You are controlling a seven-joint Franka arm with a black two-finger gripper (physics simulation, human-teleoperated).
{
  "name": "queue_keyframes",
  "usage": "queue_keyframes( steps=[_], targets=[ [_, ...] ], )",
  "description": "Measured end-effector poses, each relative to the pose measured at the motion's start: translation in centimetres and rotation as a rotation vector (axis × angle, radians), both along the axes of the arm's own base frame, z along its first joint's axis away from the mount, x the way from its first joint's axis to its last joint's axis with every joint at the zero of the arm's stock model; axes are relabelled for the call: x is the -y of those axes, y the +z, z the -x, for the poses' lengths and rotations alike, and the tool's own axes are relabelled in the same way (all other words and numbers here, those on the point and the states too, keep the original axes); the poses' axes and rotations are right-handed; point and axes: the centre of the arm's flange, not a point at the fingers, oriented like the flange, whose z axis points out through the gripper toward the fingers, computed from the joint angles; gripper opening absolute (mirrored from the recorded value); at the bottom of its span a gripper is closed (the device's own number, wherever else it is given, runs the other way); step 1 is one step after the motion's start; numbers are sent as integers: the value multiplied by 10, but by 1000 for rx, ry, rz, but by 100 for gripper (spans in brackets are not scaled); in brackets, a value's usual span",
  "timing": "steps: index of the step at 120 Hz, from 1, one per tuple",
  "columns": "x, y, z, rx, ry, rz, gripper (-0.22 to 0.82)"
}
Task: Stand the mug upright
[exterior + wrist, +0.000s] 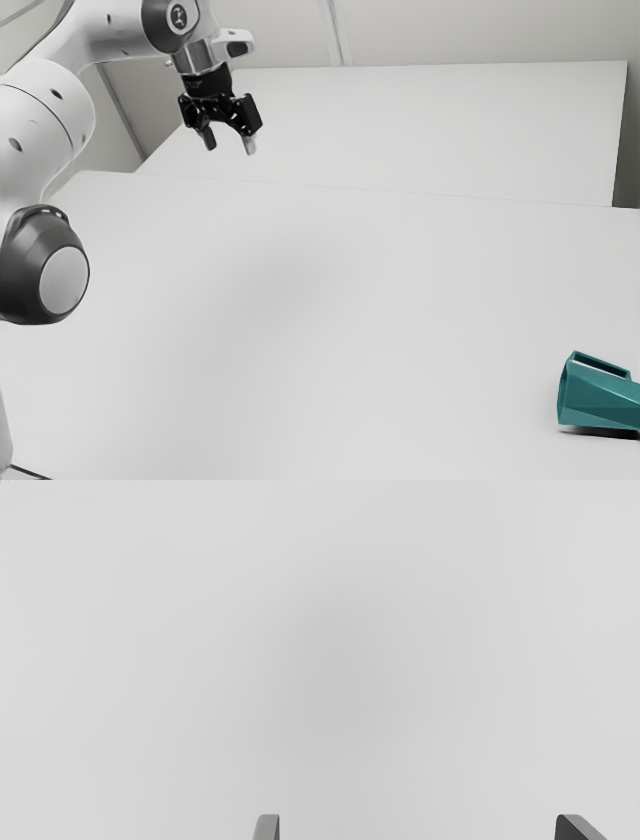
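The gripper [231, 146] hangs high above the table at the upper left of the exterior view, open, with nothing between its fingers. In the wrist view the gripper [417, 820] has its two fingertips standing wide apart over bare tabletop. A teal mug [598, 397] lies on its side at the exterior view's lower right, far from the gripper. Its wider end faces the exterior view's left, and its other end is cut off by the picture's edge.
A broad white table [300, 330] stretches beneath the arm. Behind it, a white panel or surface [430, 130] stands near the pale wall [480, 30].
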Motion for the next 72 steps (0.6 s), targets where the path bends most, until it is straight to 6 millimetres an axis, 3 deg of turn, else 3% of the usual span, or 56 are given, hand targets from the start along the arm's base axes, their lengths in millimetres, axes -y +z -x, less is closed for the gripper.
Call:
queue_keyframes(
  steps=[22, 32, 46, 72],
  targets=[
    [-1, 2, 1, 1, 9, -2, 60],
    [5, 9, 14, 1, -2, 29, 60],
    [48, -2, 57, -23, -80, 104, 60],
    [95, -50, 146, -58, -88, 329, 60]
  ],
)
